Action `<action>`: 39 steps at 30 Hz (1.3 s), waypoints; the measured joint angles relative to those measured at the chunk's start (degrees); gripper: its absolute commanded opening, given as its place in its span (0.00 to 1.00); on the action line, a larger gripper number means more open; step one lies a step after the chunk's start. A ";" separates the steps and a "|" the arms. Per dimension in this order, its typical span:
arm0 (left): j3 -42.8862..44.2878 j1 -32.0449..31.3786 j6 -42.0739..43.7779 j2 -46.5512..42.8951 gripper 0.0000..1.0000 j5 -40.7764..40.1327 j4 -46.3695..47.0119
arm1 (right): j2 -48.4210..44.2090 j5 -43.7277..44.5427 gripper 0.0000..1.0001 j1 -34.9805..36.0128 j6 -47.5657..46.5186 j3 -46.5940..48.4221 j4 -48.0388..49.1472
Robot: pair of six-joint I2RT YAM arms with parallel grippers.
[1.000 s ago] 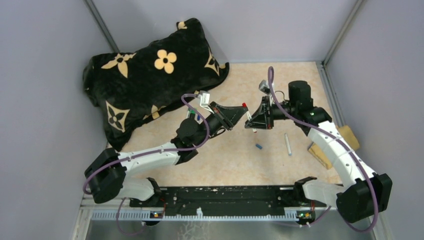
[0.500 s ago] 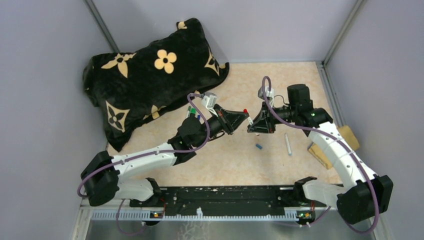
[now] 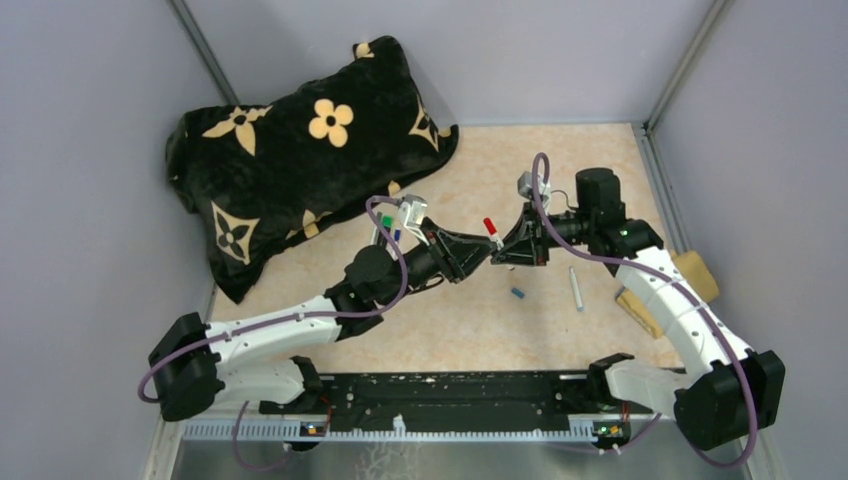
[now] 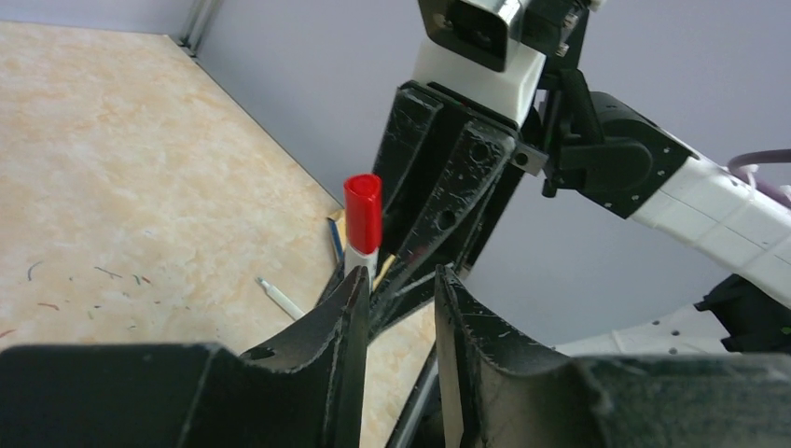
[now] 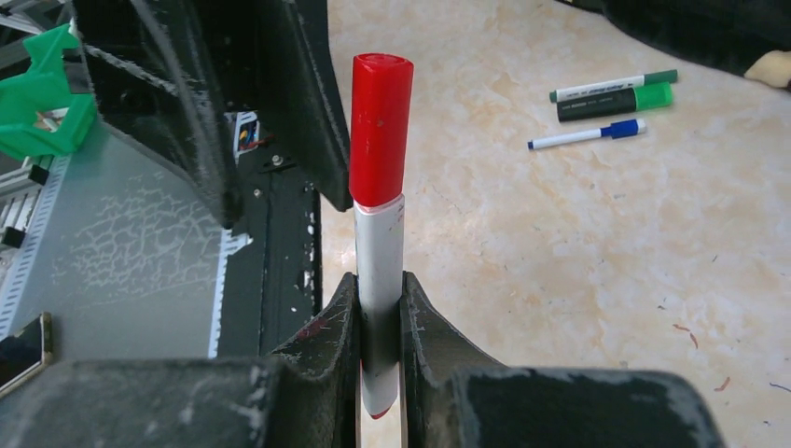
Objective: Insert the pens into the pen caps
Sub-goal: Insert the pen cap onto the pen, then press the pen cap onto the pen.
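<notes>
My left end effector (image 4: 396, 303) has just parted its jaws, releasing the red cap (image 5: 381, 126). The cap now sits on the pen (image 5: 378, 266), which my right end effector (image 5: 378, 299) clamps above the middle of the bench (image 3: 460, 325). I judge this pair done.

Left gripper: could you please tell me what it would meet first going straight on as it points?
Probably the right gripper, shut on the red-capped pen, just ahead; depth is unclear.
</notes>
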 measured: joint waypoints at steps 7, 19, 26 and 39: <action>-1.11 -0.76 0.09 -3.23 0.66 -0.04 -1.88 | -0.20 -0.81 0.00 0.00 0.22 -0.35 2.05; -3.91 1.14 4.52 -12.39 0.98 1.31 -5.07 | -0.96 -5.33 0.00 -0.33 0.22 -2.58 2.71; -1.51 8.44 0.50 -6.69 0.86 9.64 -1.73 | -0.96 -7.43 0.00 -0.37 0.26 -2.69 2.71; 3.17 10.14 -4.90 4.26 0.65 19.06 7.52 | -1.03 -8.24 0.00 -0.37 1.42 -3.34 4.35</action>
